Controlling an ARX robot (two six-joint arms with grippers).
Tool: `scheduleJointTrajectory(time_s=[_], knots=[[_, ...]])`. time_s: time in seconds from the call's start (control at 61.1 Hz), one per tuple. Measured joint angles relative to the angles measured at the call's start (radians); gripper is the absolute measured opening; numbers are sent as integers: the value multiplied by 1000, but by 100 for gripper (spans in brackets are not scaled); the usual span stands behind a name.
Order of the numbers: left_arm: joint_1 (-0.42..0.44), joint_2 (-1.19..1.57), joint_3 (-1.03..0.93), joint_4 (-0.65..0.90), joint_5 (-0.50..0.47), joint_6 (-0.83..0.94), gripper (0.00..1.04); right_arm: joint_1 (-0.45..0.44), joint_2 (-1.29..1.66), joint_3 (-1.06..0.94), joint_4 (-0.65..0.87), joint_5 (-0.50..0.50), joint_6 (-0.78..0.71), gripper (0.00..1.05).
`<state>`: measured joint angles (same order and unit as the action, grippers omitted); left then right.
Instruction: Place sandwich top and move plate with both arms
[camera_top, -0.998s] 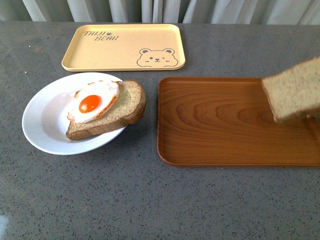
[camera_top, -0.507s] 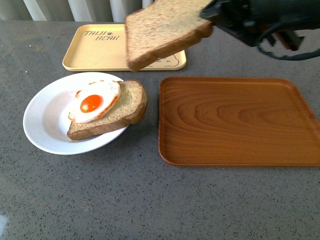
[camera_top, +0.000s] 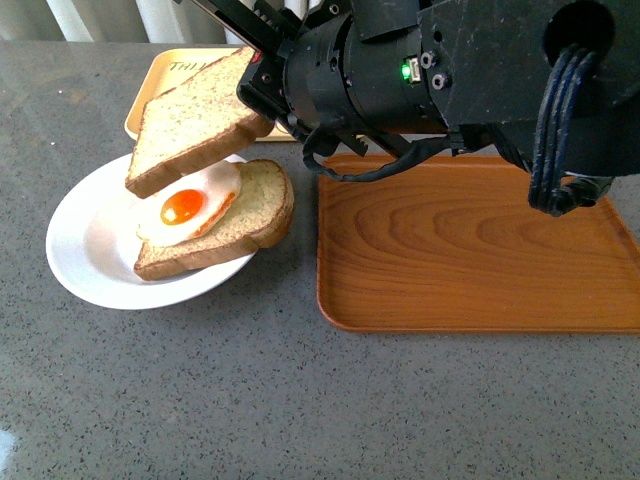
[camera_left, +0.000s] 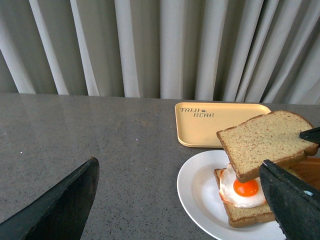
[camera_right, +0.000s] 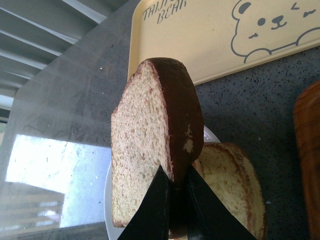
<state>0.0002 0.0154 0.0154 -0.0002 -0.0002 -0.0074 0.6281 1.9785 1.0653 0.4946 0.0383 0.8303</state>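
Above the plate (camera_top: 80, 250), tilted speckled brown sandwich top (camera_top: 190, 120)

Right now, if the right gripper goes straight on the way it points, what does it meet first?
Probably the fried egg: the right gripper, shut on the sandwich top, slants down toward the plate, and the slice's low edge hangs just above the egg. Depth is unclear.
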Motion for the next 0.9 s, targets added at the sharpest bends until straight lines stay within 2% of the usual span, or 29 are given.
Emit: scheduleJointTrajectory(time_s=[0.311,0.818,0.899], knots=[[0,0,0,0,0,0,96,54,24,-12,1,30,17,2],[0,0,0,0,0,0,96,77,39,-59,10,75,46,2],[0,0,0,0,0,0,96,77,39,-64,15,79,46,16]])
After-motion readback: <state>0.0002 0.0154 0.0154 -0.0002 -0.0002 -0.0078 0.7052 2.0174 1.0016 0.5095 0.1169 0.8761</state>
